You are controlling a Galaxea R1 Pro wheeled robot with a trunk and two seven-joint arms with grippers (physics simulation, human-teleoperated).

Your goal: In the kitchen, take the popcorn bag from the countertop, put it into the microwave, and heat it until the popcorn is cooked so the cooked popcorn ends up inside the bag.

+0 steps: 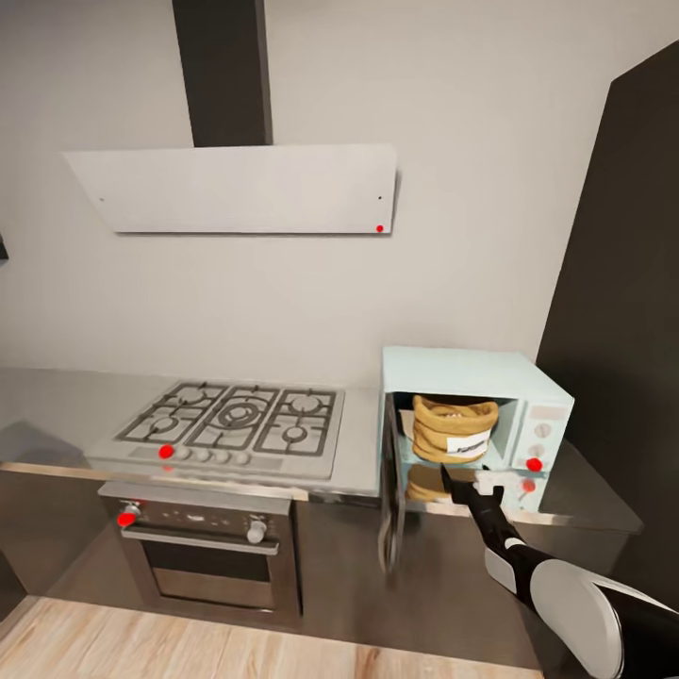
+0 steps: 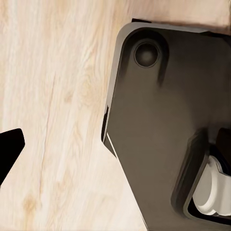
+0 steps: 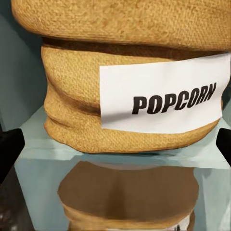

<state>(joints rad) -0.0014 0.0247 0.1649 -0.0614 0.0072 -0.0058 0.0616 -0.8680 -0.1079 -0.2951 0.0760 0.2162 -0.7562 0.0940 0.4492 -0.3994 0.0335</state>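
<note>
Popcorn bag (image 1: 455, 429), a tan burlap sack with a white label reading POPCORN, sits inside the microwave (image 1: 471, 370) on the right end of the steel bench (image 1: 57, 396). We see the sack standing upright in the oven cavity, its rolled rim at the top with pale kernels just visible in its mouth. The microwave door (image 1: 391, 490) hangs open toward us on the left side of the cavity.

Our right gripper (image 1: 464, 488) hovers just in front of the open cavity, near the sack but apart from it. In the right wrist view the dark fingers (image 3: 10, 154) stand wide apart at either edge, with the sack (image 3: 130, 77) between and beyond them, untouched; they hold nothing.

Our left arm hangs low over the wooden floor (image 2: 53, 96) beside the robot's dark base (image 2: 163, 120). One dark finger tip shows at the edge there, so we cannot tell how the left fingers stand.

To the left of the microwave lies a gas hob (image 1: 236, 420) with an oven (image 1: 207, 552) below it.

We judge the placing step not yet done. Left to do: push the sack further in, close the door and start the heating.
</note>
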